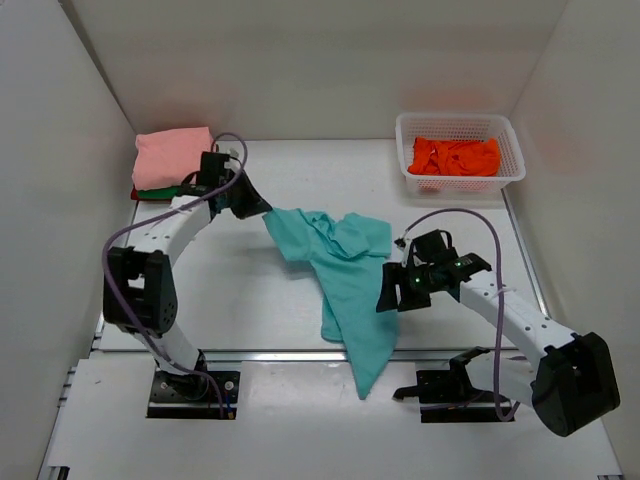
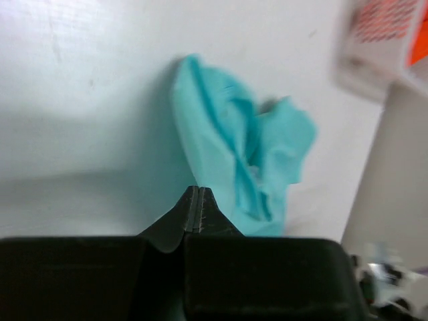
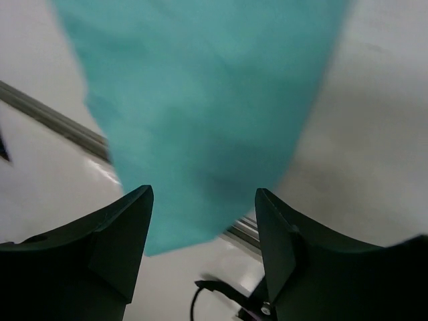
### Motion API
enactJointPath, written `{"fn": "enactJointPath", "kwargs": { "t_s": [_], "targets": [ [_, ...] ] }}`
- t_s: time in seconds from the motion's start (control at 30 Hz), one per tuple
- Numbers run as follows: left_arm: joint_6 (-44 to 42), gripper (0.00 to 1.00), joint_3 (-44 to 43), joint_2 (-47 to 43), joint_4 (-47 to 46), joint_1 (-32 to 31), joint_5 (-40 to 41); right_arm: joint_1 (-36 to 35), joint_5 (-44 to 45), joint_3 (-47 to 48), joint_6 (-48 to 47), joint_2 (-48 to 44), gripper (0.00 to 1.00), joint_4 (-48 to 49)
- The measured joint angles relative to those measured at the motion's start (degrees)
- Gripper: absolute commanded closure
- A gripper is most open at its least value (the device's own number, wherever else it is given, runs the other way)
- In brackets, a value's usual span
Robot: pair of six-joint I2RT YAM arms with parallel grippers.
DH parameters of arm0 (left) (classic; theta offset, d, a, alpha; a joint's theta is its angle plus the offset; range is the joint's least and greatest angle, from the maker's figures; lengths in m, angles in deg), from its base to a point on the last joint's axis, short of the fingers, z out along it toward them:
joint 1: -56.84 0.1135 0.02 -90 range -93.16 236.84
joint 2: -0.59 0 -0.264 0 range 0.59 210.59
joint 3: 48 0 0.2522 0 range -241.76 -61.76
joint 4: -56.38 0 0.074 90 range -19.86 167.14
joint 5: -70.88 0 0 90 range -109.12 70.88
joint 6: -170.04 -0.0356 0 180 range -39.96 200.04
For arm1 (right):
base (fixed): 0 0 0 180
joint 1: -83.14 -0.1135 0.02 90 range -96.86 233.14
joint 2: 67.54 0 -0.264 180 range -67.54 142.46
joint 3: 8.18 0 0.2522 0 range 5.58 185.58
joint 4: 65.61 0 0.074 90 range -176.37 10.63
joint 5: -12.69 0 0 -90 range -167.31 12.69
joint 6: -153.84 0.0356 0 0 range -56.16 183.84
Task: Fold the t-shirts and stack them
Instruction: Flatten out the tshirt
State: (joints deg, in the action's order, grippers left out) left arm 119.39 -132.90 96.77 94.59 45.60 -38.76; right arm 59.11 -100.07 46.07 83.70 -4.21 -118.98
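Teal t-shirt (image 1: 345,265) is crumpled and unfolded on the surface (image 1: 250,290), near-left of the white basket (image 1: 455,120), its lower end trailing over the near edge. Left gripper (image 1: 252,200) jaws closed, pinching the shirt's far corner. Right gripper (image 1: 388,292) jaws open, just beside the shirt. Orange shirt (image 1: 455,157) sits in the basket. Pink folded shirt (image 1: 172,157) lies on a green one (image 1: 155,190), far left of the basket.

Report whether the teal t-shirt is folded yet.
Not folded: the teal t-shirt lies crumpled and bunched on the table, its lower end trailing over the near edge.
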Motion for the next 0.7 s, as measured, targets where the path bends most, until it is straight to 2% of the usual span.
{"fn": "enactJointPath", "kwargs": {
  "t_s": [0.13, 0.3, 0.37, 0.4, 0.5, 0.7],
  "targets": [
    [1.18, 1.0, -4.31, -4.33, 0.61, 2.43, -0.22, 0.37, 2.6, -3.87, -0.61, 2.49, 0.28, -2.23],
    [1.68, 1.0, -9.51, -6.78, 2.45, 3.61, 0.28, 1.38, 1.4, -4.02, -2.36, 7.26, 0.33, -2.75],
    [1.66, 1.0, -10.51, -7.85, 2.91, 3.87, 0.96, -0.72, 0.2, -2.05, -2.73, 9.94, 0.37, -2.97],
    [1.66, 1.0, -10.6, -8.35, 3.15, 3.98, 1.22, -2.43, -0.52, -0.44, -2.86, 11.43, 0.36, -2.89],
    [1.66, 1.0, -10.45, -10.08, 4.42, 4.46, 1.68, -12.44, -1.62, 5.75, -3.85, 16.13, 0.46, -0.92],
    [1.68, 1.0, -8.39, -11.02, 5.68, 5.05, 2.69, -26.8, -0.42, 13.44, -7.5, 22.05, 0.48, 1.09]
  ]
}}
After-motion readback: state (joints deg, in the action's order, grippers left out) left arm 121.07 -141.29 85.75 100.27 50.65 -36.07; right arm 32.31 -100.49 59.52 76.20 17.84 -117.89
